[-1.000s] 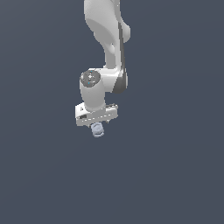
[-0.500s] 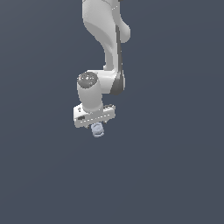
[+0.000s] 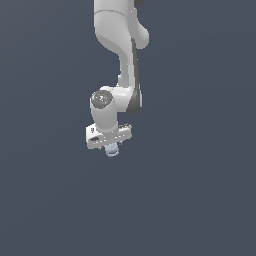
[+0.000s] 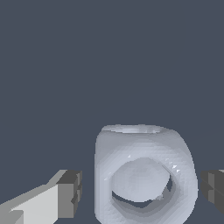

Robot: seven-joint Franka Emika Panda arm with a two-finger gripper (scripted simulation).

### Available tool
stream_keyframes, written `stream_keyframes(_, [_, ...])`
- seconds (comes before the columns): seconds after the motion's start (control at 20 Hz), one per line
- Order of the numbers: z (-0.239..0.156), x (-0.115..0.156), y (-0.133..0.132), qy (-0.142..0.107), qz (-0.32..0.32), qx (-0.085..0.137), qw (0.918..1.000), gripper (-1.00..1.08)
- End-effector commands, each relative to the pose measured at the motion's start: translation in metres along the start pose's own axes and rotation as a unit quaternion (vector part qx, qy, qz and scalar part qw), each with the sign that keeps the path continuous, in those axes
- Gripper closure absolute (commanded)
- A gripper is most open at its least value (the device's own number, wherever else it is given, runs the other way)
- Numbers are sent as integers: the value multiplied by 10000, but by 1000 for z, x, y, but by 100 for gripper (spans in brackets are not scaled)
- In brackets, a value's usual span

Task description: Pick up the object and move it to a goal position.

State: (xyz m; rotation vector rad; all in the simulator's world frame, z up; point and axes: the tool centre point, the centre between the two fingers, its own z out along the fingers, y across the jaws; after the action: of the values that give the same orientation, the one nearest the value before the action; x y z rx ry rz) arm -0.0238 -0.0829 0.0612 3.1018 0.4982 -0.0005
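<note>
- Object (image 4: 142, 179) is a pale blue-grey knobbly lump, kind of a short ringed cylinder with a rounded hollow in its face, and it sits right between the two fingers in the wrist view.
- Dark finger pads (image 4: 70, 194) are on either side of it, and there's a visible sliver of gap on both sides, so the fingers look spread a bit wider than the thing and aren't squeezing it in this shot.
- From the exterior view, the same object (image 3: 112, 149) pokes out just under the white gripper (image 3: 111, 146), tucked up close below the flat hand bar. It's way smaller than the gripper.
- Can't tell from that angle whether the fingertips touch it, they're hidden behind the hand.
- White Panda arm (image 3: 122, 60) comes down from the top of the exterior view, with the wrist joint just above the fingers.
- Everything around is plain dark slate-grey, so I honestly can't tell whether the object is resting on anything.
</note>
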Motion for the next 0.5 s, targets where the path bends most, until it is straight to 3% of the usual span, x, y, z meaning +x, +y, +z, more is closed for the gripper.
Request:
stream_keyframes(0.0, [12, 0, 0, 0, -4, 0, 10000, -92])
stream_keyframes(0.3, [21, 1, 0, 2, -7, 0, 10000, -92])
stream_keyframes(0.35, [21, 1, 0, 2, -7, 0, 10000, 108])
stream_keyframes(0.45, [21, 1, 0, 2, -7, 0, 10000, 108])
